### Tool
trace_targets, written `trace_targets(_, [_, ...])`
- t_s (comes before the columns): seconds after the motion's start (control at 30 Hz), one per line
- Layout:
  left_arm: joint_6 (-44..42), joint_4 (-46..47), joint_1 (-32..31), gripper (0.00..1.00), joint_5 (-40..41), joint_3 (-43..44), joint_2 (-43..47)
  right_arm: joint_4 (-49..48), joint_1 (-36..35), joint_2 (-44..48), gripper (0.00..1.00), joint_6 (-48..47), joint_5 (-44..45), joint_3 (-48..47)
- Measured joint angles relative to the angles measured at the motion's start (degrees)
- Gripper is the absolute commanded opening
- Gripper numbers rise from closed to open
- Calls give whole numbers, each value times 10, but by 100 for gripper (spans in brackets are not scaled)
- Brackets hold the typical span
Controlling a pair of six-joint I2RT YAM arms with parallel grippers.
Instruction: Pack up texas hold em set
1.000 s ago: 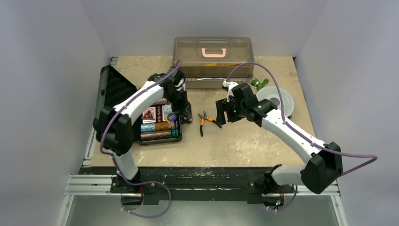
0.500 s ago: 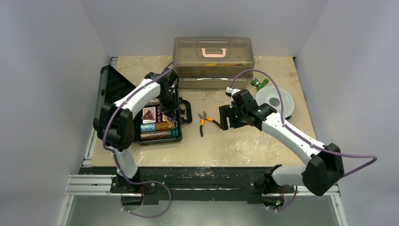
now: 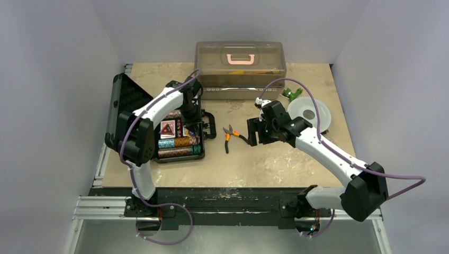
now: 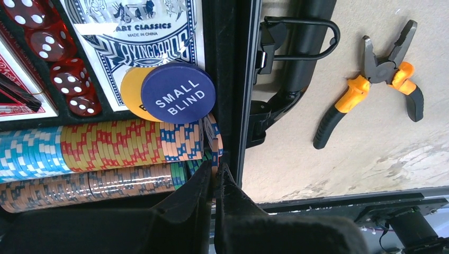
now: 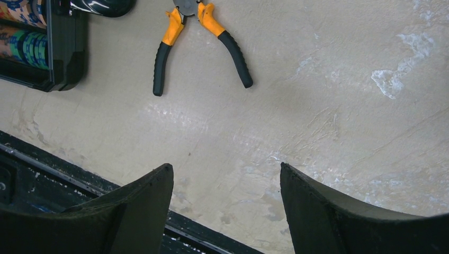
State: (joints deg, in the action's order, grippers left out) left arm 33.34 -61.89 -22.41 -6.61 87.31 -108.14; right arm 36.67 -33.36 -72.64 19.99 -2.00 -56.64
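Observation:
The black poker case (image 3: 180, 157) lies open at the left, its lid (image 3: 127, 100) tipped back. Inside I see rows of chips (image 4: 106, 145), red dice (image 4: 69, 74), a card deck (image 4: 132, 32) and a blue "SMALL BLIND" disc (image 4: 178, 93) lying over a yellow one (image 4: 129, 90). My left gripper (image 4: 214, 169) is shut on the edge of a blue-and-tan chip (image 4: 214, 151) standing at the right end of the chip rows, against the case wall. The right gripper (image 5: 226, 174) hangs open over bare table, holding nothing.
Orange-handled pliers (image 3: 231, 136) lie between the case and the right gripper. The case handle (image 4: 296, 53) juts toward them. A translucent brown box (image 3: 240, 69) stands at the back, with a white plate (image 3: 310, 112) and a small green object (image 3: 290, 94) at the back right.
The left gripper has shifted left from above the case handle to the case's right end. The right gripper drifted slightly right, then held still.

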Motion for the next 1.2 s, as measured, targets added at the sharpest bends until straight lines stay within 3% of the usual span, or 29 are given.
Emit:
trace_targets(0.5, [-14,-7,0,22,-4,0,-19,0,0,-1,72,2,0,0])
trace_targets(0.9, [-30,-6,0,19,-26,0,-17,-1,0,-9,72,6,-4,0])
trace_targets(1.2, [-49,-3,0,9,-29,-14,-19,-1,0,-17,71,13,-5,0])
